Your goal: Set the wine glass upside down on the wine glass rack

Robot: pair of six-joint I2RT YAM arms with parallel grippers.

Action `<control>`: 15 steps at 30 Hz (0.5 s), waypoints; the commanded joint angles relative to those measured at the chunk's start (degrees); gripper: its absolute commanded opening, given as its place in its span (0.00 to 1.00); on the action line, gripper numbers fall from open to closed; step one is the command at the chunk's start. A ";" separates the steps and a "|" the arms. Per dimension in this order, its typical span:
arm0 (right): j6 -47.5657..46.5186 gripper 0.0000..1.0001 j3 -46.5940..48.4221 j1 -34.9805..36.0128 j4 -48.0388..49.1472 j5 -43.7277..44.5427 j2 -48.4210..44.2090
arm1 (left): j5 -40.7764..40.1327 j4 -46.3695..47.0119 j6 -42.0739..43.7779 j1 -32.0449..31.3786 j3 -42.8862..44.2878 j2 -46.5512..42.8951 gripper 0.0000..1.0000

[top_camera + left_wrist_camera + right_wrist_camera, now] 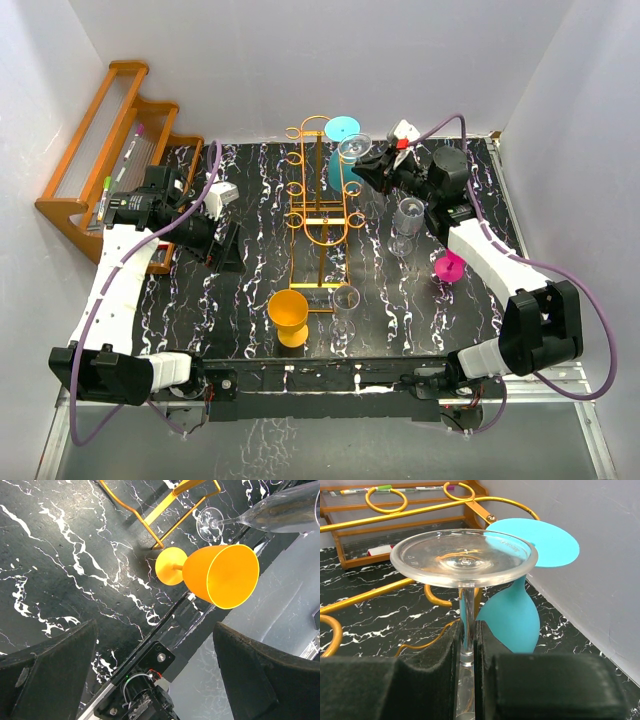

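The wine glass (464, 557) is clear, and my right gripper (468, 635) is shut on its stem, with the round foot pointing away from the fingers. In the top view this glass (353, 148) is held up at the far right end of the golden wire wine glass rack (318, 190), with the right gripper (375, 162) just to its right. A teal glass (512, 620) hangs upside down on the rack right behind it, its foot (343, 127) on the rail. My left gripper (225, 238) stands open and empty over the table's left side, left of the rack.
An orange glass (289, 315) and a clear glass (345, 300) stand by the rack's near base. Another clear glass (407, 215) and a pink glass (450, 266) stand to the right, under the right arm. A brown wooden shelf (100, 150) fills the back left corner.
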 commanded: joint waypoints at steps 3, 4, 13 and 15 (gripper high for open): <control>-0.28 0.08 -0.12 0.60 3.17 -1.77 -1.87 | 1.22 -0.24 -0.07 -0.14 -0.48 -0.43 0.97; -0.35 0.08 -0.28 0.67 3.17 -1.86 -1.83 | 1.33 -0.22 -0.11 -0.15 -0.49 -0.46 0.97; -0.54 0.08 0.62 1.26 3.09 -2.99 0.45 | 3.11 0.16 0.13 -0.56 -1.11 0.23 0.97; -0.56 0.14 0.81 1.30 3.04 -3.05 1.11 | 4.39 1.32 -0.73 -1.02 -1.88 0.08 0.97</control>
